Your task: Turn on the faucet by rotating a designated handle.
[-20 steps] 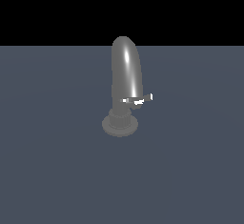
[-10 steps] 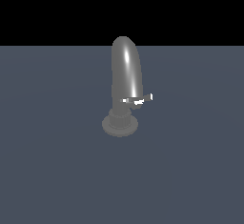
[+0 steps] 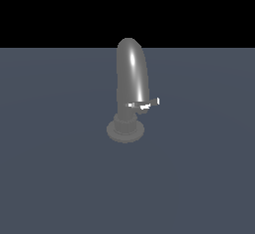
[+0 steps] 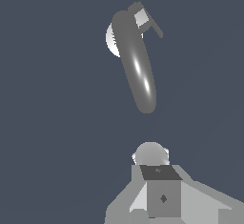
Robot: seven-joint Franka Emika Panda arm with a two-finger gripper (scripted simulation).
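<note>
The faucet point(image 3: 132, 78) stands upright in the middle of the exterior view, a glossy grey arched spout on a round stepped base point(image 3: 125, 131). The handle point(image 3: 147, 103) is a thin lever with bright tips, sticking out low on the spout toward the exterior view's right. Seen from above in the wrist view, the faucet point(image 4: 138, 70) has its handle point(image 4: 155, 25) on the side far from my hand. Pale blocky parts of my gripper point(image 4: 162, 194) fill that picture's edge, well apart from the spout; its fingers do not show clearly. No arm appears in the exterior view.
A flat dark blue-grey surface point(image 3: 60, 178) spreads around the faucet on all sides. Black background lies beyond its far edge point(image 3: 50, 47).
</note>
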